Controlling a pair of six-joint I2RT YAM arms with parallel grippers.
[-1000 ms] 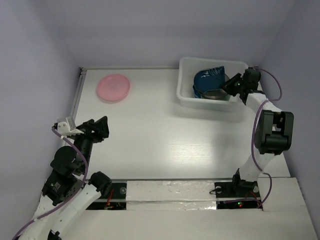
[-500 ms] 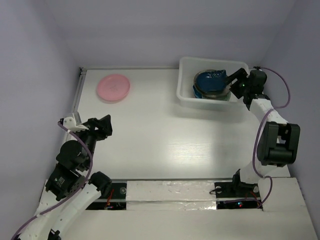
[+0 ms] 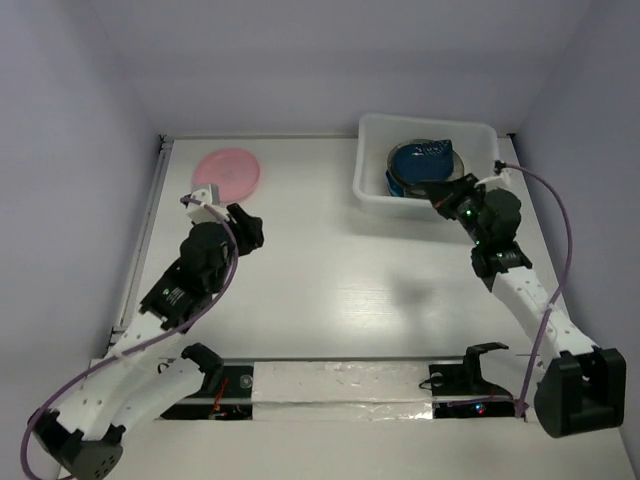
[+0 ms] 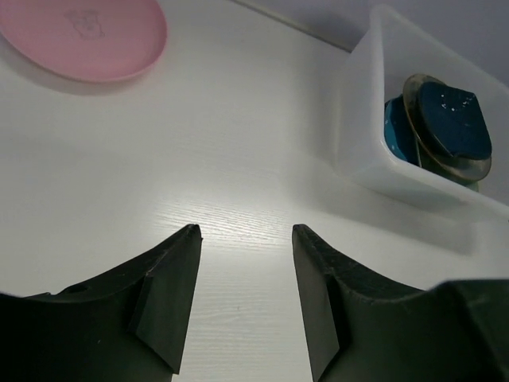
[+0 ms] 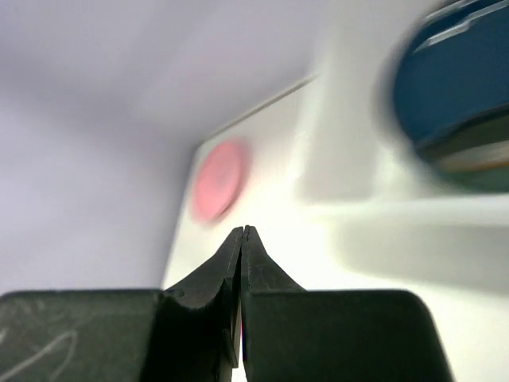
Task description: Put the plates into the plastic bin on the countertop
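A pink round plate (image 3: 228, 172) lies on the white countertop (image 3: 330, 270) at the far left, also in the left wrist view as the pink plate (image 4: 83, 36). My left gripper (image 3: 245, 228) hovers just in front of it, open (image 4: 245, 231) with only bare countertop between the fingers. The translucent plastic bin (image 3: 372, 192) stands at the far right and holds stacked plates, a dark blue one (image 3: 422, 163) on top. My right gripper (image 3: 441, 194) sits outside the bin's front wall, shut (image 5: 244, 231) on nothing. Its view is blurred, showing the bin (image 5: 350, 159) and the pink plate (image 5: 216, 181).
A metal strip (image 3: 150, 215) runs along the countertop's left edge. Pale walls close in the left, back and right sides. A taped strip (image 3: 340, 385) lies along the near edge between the arm bases. The bin's wall (image 4: 358, 119) appears at the right of the left wrist view.
My left arm has reached forward towards the pink plate. My right arm has pulled back out of the bin towards the near side, and its jaws have shut.
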